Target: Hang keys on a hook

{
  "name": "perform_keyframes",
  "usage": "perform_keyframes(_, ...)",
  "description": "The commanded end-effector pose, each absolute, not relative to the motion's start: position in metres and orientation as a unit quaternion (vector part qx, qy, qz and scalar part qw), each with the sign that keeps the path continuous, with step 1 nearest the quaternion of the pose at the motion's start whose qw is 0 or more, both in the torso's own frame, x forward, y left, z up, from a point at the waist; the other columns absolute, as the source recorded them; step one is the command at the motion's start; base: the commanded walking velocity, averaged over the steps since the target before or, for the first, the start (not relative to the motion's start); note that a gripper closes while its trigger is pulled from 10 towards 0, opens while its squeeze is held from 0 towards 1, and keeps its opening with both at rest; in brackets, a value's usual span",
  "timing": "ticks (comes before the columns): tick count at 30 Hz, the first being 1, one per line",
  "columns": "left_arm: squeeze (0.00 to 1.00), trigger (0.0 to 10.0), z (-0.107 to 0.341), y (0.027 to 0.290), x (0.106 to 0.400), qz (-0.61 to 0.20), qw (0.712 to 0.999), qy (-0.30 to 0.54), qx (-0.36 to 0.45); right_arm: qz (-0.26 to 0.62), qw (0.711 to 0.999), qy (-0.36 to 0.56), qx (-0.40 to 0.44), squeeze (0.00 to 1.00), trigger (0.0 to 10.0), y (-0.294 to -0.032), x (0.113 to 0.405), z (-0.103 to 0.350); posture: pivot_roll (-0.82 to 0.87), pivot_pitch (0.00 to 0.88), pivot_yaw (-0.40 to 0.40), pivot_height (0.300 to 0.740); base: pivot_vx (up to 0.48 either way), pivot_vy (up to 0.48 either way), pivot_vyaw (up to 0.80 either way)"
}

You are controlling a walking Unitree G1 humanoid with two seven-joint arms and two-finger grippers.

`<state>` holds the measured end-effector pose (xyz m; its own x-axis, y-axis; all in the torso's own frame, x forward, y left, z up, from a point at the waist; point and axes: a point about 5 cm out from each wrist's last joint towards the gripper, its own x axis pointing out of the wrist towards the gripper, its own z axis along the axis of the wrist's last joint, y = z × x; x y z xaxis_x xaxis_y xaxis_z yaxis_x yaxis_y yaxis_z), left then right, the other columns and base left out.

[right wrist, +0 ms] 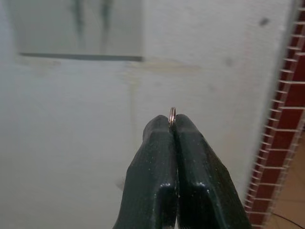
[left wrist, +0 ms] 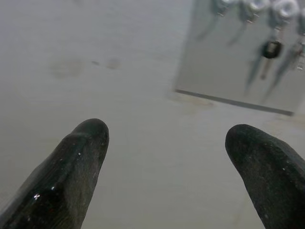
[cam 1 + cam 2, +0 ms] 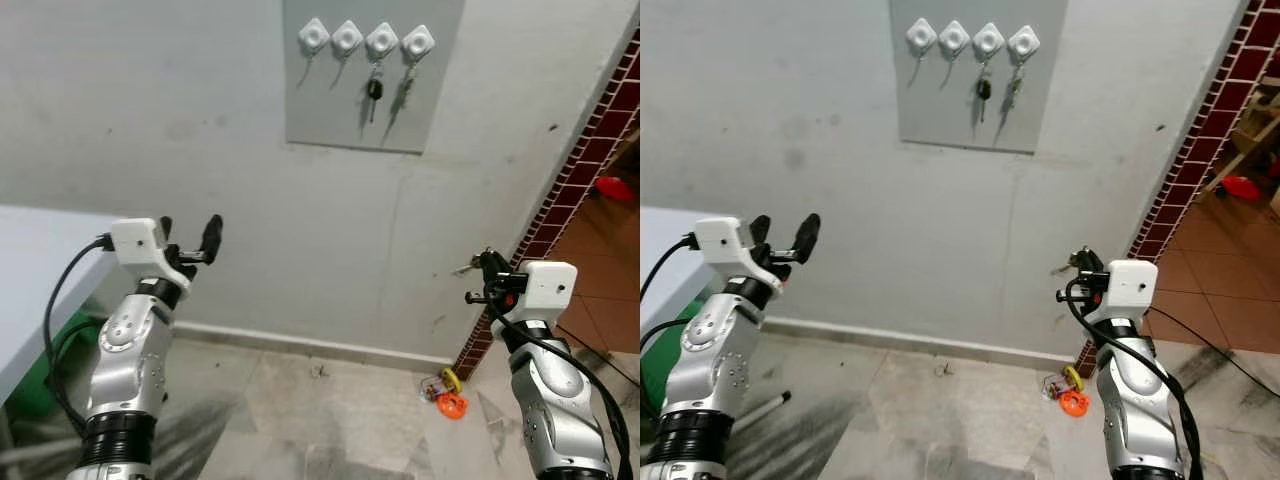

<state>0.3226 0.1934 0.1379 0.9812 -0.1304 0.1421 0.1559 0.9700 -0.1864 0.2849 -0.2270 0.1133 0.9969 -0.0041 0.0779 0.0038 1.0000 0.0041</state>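
Right wrist view shows the right end effector (image 1: 172, 125) pinching a thin, stiff, slippery key ring (image 1: 172, 113) edge-on, a light hold that could twist; left end effector (image 2: 167, 157) spread.

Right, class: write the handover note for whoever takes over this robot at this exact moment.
Right gripper: shut on a key ring, held low, right of and well below the hook panel.
Left gripper: open, holding nothing, raised towards the wall.
Hooks: four in a row on the panel. The two on the right carry keys; the two on the left look free.
Done: ring gripped.
Left: raise the right arm and slip the ring over a free hook.
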Motion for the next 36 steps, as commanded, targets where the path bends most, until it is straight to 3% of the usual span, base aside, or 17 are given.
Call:
perform_keyframes(1, 0.00, 10.0, 0.1397, 0.1965, 0.3216, -0.068, 0.991, -0.065, -0.096, 0.002, 0.999, -0.052, 0.006, 0.00, 10.0, -0.2256, 0.2878, 0.1211, -0.04, 0.000, -0.005, 0.740, 0.304, 0.000, 0.00)
perform_keyframes(21, 0.00, 10.0, 0.1381, 0.1969, 0.3209, -0.068, 0.991, -0.062, -0.096, 0.004, 0.998, -0.055, 0.004, 0.00, 10.0, -0.2268, 0.2885, 0.1231, -0.04, 0.000, -0.008, 0.740, 0.283, 0.000, 0.00)
perform_keyframes(36, 0.00, 10.0, 0.1380, 0.1976, 0.3208, -0.068, 0.992, -0.060, -0.092, 0.006, 0.998, -0.055, 0.006, 0.00, 10.0, -0.2256, 0.2885, 0.1231, -0.04, 0.000, -0.008, 0.740, 0.102, 0.343, 0.00)
